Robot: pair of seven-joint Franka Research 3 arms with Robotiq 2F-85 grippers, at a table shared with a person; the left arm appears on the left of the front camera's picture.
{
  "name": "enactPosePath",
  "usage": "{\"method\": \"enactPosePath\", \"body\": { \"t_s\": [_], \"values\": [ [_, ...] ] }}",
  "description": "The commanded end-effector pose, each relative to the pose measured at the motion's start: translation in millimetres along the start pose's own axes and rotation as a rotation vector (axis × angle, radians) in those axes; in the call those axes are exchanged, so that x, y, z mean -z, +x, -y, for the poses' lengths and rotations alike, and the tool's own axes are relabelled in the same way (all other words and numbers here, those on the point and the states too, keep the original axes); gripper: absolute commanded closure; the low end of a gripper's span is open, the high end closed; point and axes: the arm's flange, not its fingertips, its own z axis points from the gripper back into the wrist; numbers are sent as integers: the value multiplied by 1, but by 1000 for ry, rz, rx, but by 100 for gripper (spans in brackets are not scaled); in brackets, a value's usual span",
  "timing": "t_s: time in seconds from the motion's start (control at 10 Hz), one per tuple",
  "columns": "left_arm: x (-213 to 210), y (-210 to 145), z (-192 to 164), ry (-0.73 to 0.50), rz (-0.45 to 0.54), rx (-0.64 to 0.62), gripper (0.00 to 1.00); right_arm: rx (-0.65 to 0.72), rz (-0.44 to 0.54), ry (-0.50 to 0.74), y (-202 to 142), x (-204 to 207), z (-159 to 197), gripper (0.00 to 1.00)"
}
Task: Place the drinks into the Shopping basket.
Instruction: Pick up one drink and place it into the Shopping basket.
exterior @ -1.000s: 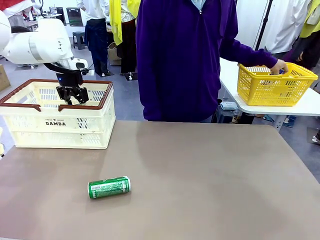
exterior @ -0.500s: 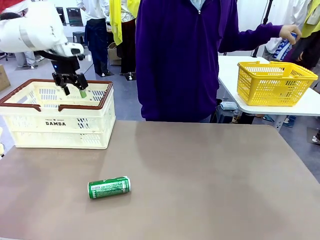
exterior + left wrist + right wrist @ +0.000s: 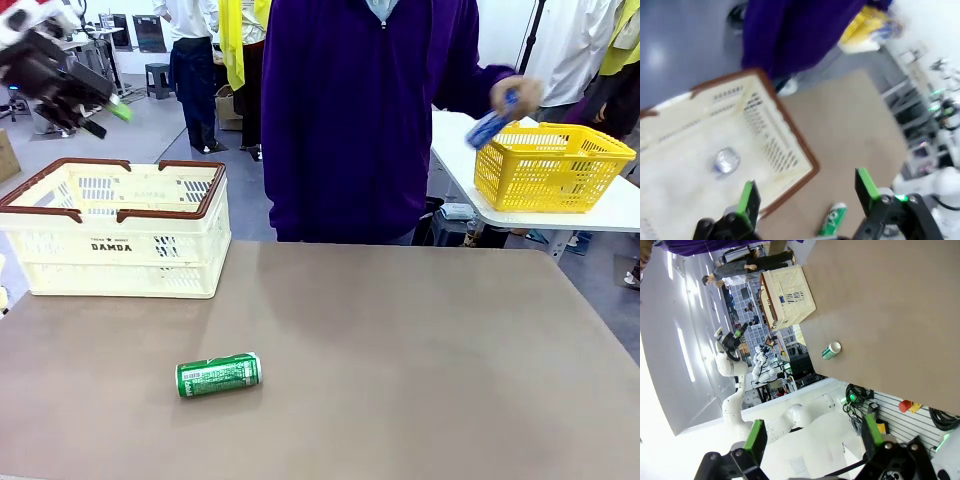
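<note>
1. The left end effector (image 3: pixel 805 186) hangs high above the Shopping basket (image 3: pixel 120 262). Its 2 green-padded fingers are spread wide with nothing between them.
2. The right end effector (image 3: pixel 812 439) is likewise spread and empty, well apart from the basket and the drinks.
3. Directly below the left end effector, 1 can (image 3: pixel 726 161) sits inside the basket. Its silver end faces up toward the end effector, so its long axis appears upright. Its colour is too blurred to tell.
4. The green can (image 3: pixel 218 375) lies on its side on the table (image 3: pixel 420 340). It is below the left end effector, outside the basket and past the basket's wall on the robot's side.
5. The green can's long axis runs roughly left to right across the table, with the right end angled slightly away from the robot. Which end is the top cannot be told.
6. Far to the right of both end effectors, a person's hand (image 3: pixel 515 95) holds a blurred blue object (image 3: pixel 485 128), probably a can, beside a yellow basket (image 3: pixel 550 170).
7. The step in hand is probably fetching the green can. Judged from its pose, the fingers should descend over its middle and straddle the round body across the long axis. A centred closing would keep it from rolling. The lift should clear the basket's brown rim, and the release should come low inside the basket.
</note>
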Motion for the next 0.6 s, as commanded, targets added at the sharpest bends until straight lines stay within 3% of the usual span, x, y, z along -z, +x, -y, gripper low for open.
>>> {"method": "enactPosePath", "body": {
  "t_s": [0.0,0.1,0.2,0.3,0.4,0.5],
  "values": [
    [-39,-25,-52,-356,110,-34,0,12,-2,0,-1,-3,-5,0],
    [-59,-25,-86,-461,142,-211,0,12,-2,0,-1,-3,-5,0],
    [-77,-31,-118,-546,145,-278,0,12,-2,0,-1,-3,-5,0],
    [-88,-45,-140,-574,145,-283,0,12,-2,0,-1,-3,-5,0],
    [-92,-59,-155,-695,148,-184,0,12,-2,0,-1,-3,-5,0],
    [-90,-65,-111,-517,204,-202,0,12,-2,0,-1,-3,-5,0]
  ]
}}
